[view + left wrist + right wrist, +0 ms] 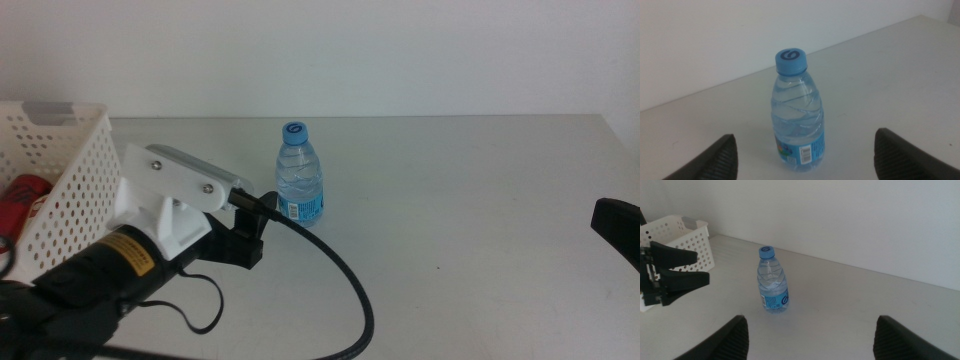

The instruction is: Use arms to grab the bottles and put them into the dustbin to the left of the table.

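Observation:
A small clear water bottle (300, 176) with a blue cap stands upright mid-table. My left gripper (243, 236) sits just left of it, beside the dustbin. In the left wrist view its jaws are spread wide, with the bottle (798, 117) centred a short way beyond the left gripper (806, 140). The white perforated dustbin (62, 170) stands at the table's left, and a red can (22, 198) lies inside it. My right gripper (810, 325) is open and empty, well back from the bottle (773, 282). Only its dark tip (618, 228) shows at the right edge.
A thick black cable (345, 280) loops from the left arm across the front of the table. The right wrist view also shows the dustbin (680, 236) and the left gripper (671, 273) in front of it. A white wall backs the grey table (480, 200).

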Robot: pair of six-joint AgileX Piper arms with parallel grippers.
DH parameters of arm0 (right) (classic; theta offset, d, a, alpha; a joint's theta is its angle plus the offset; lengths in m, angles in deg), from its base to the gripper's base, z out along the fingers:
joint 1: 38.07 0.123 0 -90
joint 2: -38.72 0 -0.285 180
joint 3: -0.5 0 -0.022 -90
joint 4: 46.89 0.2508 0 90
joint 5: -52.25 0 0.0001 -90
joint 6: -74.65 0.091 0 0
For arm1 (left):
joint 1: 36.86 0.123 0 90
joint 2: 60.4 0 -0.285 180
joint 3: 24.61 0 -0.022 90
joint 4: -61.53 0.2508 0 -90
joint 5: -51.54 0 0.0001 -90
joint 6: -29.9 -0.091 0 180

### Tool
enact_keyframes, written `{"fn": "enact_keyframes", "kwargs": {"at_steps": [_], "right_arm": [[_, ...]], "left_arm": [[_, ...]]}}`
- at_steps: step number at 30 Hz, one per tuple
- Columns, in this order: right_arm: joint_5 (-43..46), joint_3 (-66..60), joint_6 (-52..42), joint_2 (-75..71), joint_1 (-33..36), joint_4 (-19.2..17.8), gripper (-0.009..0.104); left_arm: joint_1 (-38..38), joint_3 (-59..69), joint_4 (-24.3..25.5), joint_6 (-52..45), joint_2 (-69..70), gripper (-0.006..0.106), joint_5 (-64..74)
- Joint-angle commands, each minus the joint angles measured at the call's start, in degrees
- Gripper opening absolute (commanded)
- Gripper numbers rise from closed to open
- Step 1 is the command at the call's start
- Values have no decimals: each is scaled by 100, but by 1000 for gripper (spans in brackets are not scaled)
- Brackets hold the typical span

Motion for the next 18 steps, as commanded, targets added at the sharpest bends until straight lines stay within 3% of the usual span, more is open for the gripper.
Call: {"fn": "enact_keyframes", "kwargs": {"at_steps": [1,6,14,18], "right_arm": [[454,169,-64,19,-19,-42,64],[454,169,-64,19,-19,-42,64],[454,169,-64,19,-19,-42,64],[454,169,-64,19,-19,-42,64]], "left_arm": [[-41,-131,194,291,-252,93,-1066],[176,-339,725,639,-869,93,-1401],[698,-1217,2062,1628,-1827,93,-1396],[829,-1685,2352,1884,-2339,93,-1396]]}}
